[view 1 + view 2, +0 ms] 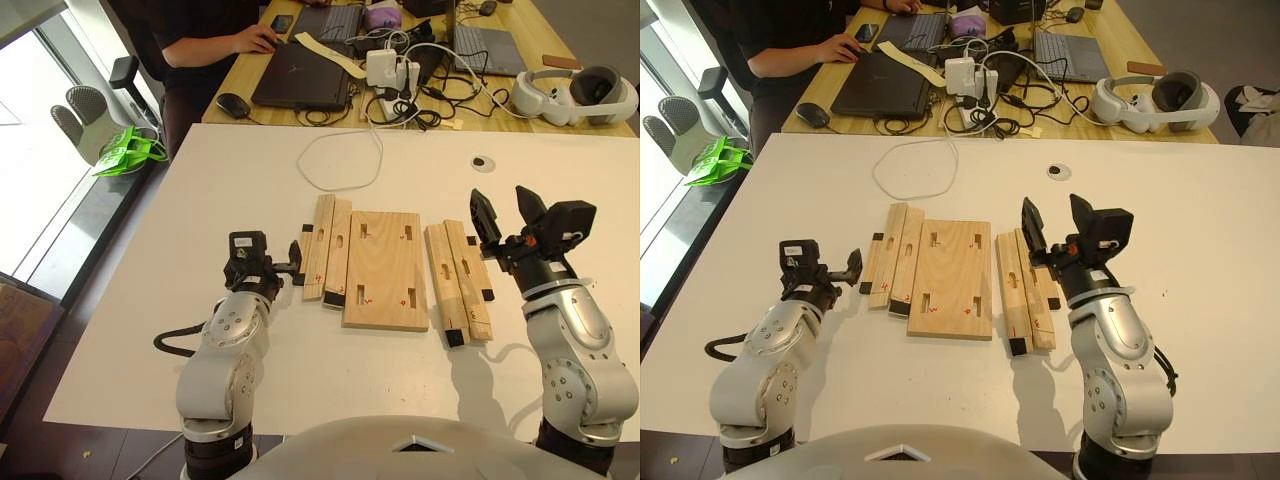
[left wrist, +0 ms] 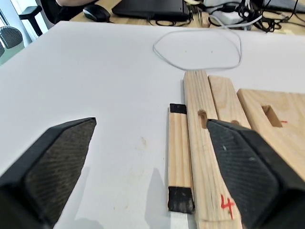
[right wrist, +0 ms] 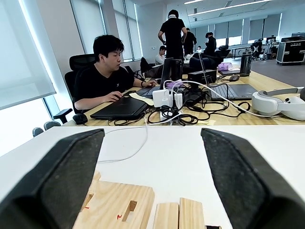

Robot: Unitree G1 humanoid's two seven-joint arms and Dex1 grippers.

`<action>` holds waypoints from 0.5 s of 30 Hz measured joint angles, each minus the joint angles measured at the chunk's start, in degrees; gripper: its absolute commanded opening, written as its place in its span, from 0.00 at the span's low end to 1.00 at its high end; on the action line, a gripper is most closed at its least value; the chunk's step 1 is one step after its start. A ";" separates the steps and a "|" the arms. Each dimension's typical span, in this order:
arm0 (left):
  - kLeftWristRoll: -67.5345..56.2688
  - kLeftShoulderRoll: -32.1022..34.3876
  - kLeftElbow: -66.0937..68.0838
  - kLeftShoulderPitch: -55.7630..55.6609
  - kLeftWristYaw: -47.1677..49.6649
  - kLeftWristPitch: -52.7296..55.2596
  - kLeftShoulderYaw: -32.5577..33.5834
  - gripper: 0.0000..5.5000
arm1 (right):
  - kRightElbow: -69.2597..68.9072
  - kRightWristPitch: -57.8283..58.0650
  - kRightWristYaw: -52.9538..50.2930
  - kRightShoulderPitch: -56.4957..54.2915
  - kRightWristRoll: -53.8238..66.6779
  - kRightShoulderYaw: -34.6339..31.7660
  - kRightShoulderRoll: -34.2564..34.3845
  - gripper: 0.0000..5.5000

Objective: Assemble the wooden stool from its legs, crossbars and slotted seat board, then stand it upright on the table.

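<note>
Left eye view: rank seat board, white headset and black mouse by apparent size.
1. seat board
2. white headset
3. black mouse
Headset and mouse lie farther off; the order is clear anyway.

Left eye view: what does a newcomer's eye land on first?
The slotted seat board lies flat in the middle of the white table, unassembled, with wooden stool bars laid beside it: a left set and a right set. Both grippers are open and empty, the left gripper beside the left set and the right gripper by the right set.
</note>
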 measured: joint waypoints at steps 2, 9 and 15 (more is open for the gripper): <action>-0.19 1.07 -0.05 0.21 -1.19 1.97 -0.13 0.78 | -0.88 -0.29 -0.01 2.07 0.43 0.04 0.01 0.68; -0.09 2.14 1.06 -2.43 -2.26 4.81 -0.53 0.78 | -0.47 -4.41 -0.80 5.41 -0.16 2.41 0.78 0.68; 0.30 4.23 5.92 -5.00 -3.39 6.19 -1.25 0.78 | 1.32 -7.92 -2.43 6.11 -1.66 5.66 1.56 0.68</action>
